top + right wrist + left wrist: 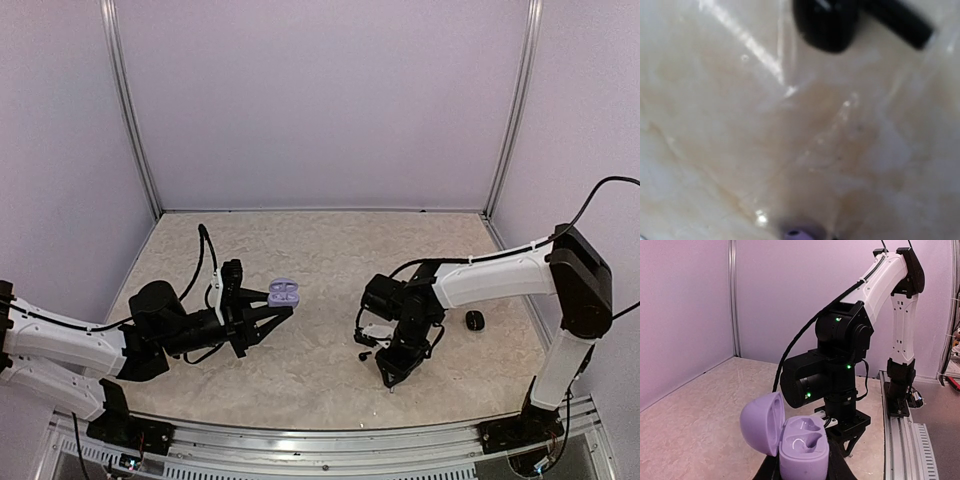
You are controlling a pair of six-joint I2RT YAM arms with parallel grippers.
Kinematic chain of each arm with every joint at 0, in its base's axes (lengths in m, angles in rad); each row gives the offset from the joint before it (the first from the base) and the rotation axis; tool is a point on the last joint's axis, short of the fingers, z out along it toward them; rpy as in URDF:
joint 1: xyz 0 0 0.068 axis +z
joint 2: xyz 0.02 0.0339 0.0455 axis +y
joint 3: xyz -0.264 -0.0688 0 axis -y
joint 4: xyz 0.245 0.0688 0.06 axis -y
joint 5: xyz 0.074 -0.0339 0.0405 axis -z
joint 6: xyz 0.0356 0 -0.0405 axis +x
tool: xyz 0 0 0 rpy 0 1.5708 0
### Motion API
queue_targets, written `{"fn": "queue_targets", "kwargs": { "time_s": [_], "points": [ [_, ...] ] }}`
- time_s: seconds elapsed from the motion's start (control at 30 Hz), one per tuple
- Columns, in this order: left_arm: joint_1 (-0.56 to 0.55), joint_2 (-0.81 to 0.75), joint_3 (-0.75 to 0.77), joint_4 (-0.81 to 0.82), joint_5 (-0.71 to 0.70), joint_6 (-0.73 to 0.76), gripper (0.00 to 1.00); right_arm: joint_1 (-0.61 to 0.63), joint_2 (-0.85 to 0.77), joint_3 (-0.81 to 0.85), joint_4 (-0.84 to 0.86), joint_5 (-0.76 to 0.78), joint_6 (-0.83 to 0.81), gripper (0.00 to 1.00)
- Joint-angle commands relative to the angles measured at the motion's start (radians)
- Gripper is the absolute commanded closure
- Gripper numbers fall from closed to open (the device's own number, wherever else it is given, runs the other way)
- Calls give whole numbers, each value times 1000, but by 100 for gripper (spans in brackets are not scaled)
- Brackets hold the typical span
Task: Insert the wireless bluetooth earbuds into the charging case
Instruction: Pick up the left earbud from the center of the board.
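Note:
My left gripper (268,318) is shut on the open lilac charging case (283,293) and holds it above the table, lid tipped left. In the left wrist view the case (802,445) shows two empty sockets. My right gripper (392,378) points straight down close to the table, its jaws part open at a tiny pale lilac earbud (799,233), seen blurred at the bottom of the right wrist view. A black earbud (363,355) lies on the table just left of it and also shows in the right wrist view (827,22). The other earbuds are out of view.
A small black pebble-like case (474,320) lies on the table right of the right gripper. Pale walls with metal posts enclose the marbled tabletop (320,250). A metal rail (330,445) runs along the near edge.

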Motion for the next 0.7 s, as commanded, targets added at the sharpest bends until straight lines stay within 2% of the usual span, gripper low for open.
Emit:
{"fn": "queue_targets", "kwargs": {
  "time_s": [0.0,0.13,0.23,0.3,0.67],
  "points": [
    [7,-5,12,34,4,13,100,25,15,30,-45,62,-50,73],
    [7,-5,14,34,2,13,100,65,33,35,-79,97,-82,74],
    [6,-2,14,34,6,13,100,80,44,42,-90,99,-77,65],
    [7,-3,14,34,5,13,100,87,43,46,-96,109,-73,63],
    [7,-9,11,34,2,13,100,90,67,80,-142,144,-52,72]
  ]
}}
